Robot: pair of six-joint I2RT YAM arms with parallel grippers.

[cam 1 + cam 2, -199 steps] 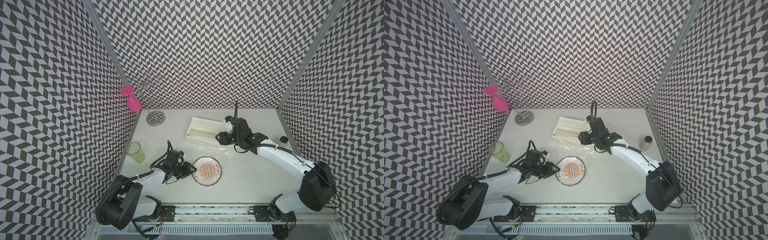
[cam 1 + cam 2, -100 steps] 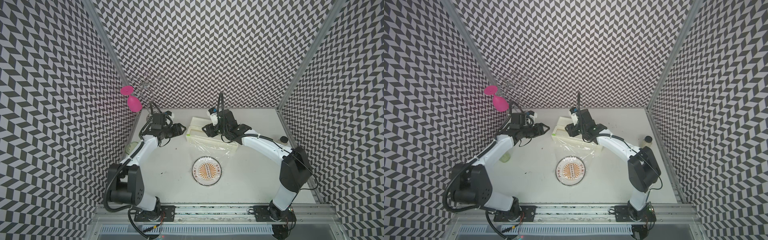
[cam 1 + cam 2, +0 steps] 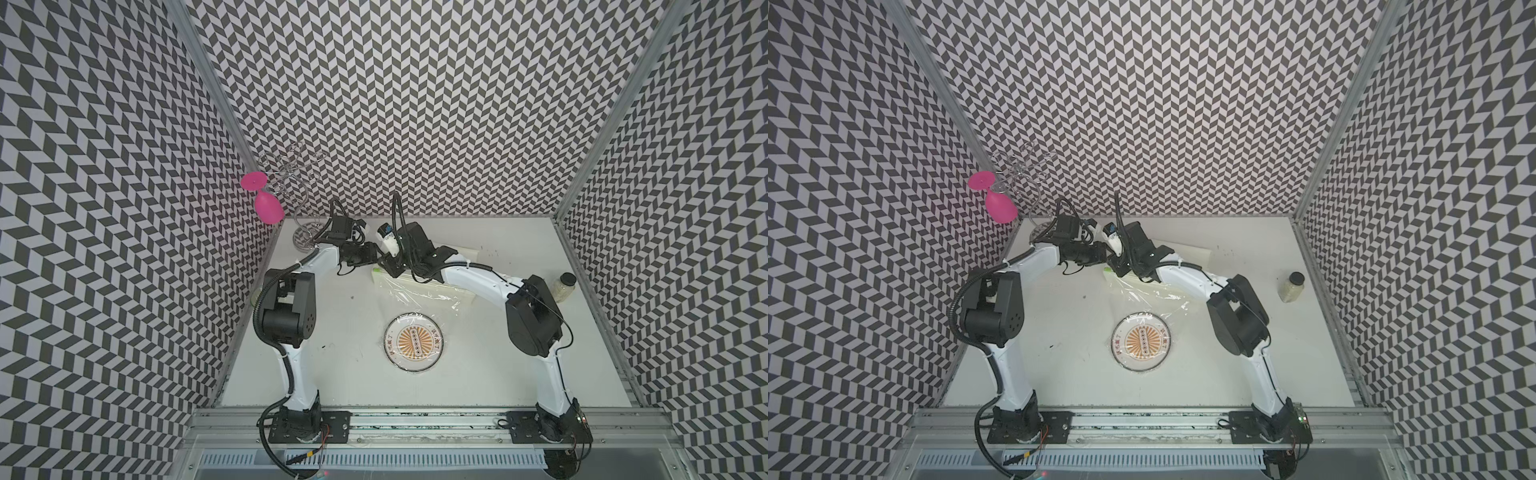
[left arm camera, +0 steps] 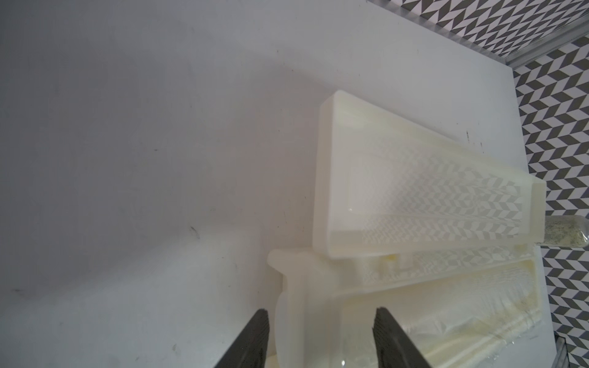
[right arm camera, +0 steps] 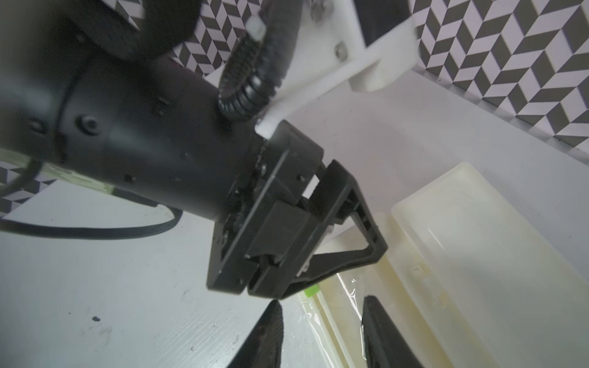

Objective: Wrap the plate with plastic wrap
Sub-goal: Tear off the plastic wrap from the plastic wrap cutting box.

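Straddling the end of the dispenser box (image 4: 414,191), the left gripper (image 4: 322,315) stands open and empty, probably to steady it. The right gripper (image 5: 322,306), also open, hovers over the plastic wrap (image 3: 419,293). The plate (image 3: 415,343) sits near the wrap's front edge.

My arms (image 3: 473,280) are white tubes with boxy black joints (image 3: 532,324); ribbed black cable (image 5: 251,86) loops along them. Black wedge fingers (image 4: 251,344), small screws (image 5: 87,122) dotting my wrist (image 5: 143,133).

White sunburst plate (image 3: 414,341) lies flat; crinkled clear plastic wrap (image 3: 419,293) seemingly reaches its far rim.
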